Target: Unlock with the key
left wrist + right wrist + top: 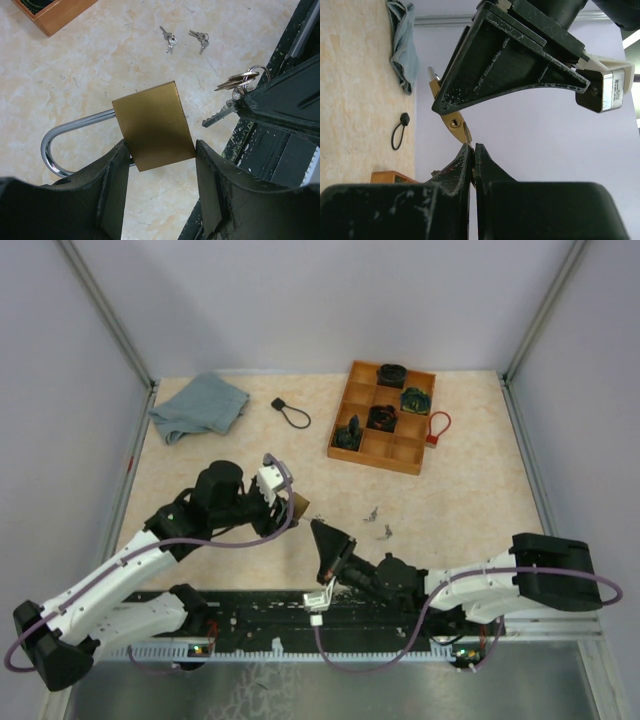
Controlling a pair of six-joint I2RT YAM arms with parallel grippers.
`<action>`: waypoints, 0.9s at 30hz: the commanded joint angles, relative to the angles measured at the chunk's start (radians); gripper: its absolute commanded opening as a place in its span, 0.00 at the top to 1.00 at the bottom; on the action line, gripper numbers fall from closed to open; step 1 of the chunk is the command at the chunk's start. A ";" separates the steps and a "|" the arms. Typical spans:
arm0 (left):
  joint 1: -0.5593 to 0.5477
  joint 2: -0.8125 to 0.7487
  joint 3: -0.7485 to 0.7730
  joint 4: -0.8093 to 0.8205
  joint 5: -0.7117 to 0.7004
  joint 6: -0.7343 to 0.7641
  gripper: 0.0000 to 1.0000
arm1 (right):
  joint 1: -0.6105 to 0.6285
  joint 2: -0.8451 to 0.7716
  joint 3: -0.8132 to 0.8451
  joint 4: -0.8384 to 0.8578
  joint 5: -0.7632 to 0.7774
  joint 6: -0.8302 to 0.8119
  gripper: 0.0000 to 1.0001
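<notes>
A brass padlock (152, 125) with a chrome shackle (55, 145) is clamped by its body between the two fingers of my left gripper (160, 150), held above the table. In the top view the padlock (299, 505) sits at that gripper's (285, 505) tip. My right gripper (472, 146) is shut on a key (468, 135), whose blade sticks out just short of the padlock's keyhole (454, 122). In the left wrist view the key (219, 116) points at the padlock's right side, its key ring (248, 80) hanging at the right gripper's tip.
Two small key bunches (372, 513) (387, 531) lie on the table beyond the right arm. A wooden compartment tray (385, 446) with dark locks stands at the back right, a red loop (438, 427) beside it. A blue cloth (200, 405) and a black cable loop (290, 412) lie at the back left.
</notes>
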 commanded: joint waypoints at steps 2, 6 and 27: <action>0.003 -0.016 0.022 0.099 0.022 0.026 1.00 | 0.011 0.009 0.032 0.061 -0.003 -0.033 1.00; 0.003 -0.012 0.018 0.102 0.025 0.024 1.00 | 0.011 0.030 0.042 0.052 0.020 -0.045 1.00; 0.003 0.007 0.019 0.095 -0.021 0.000 1.00 | 0.018 0.090 0.054 0.167 0.105 -0.100 1.00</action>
